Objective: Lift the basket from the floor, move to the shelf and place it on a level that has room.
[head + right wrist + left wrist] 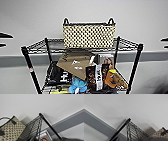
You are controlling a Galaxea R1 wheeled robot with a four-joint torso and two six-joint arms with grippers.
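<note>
Pincers: dark tips are poking in at both picture edges; both are open.
Basket is sitting mid top level of shelf; placing seems complete, calling for retreat.

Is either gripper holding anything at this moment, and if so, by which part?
Nothing is held. The basket stands on the shelf's top level, both loop handles free, no gripper touching it.
</note>
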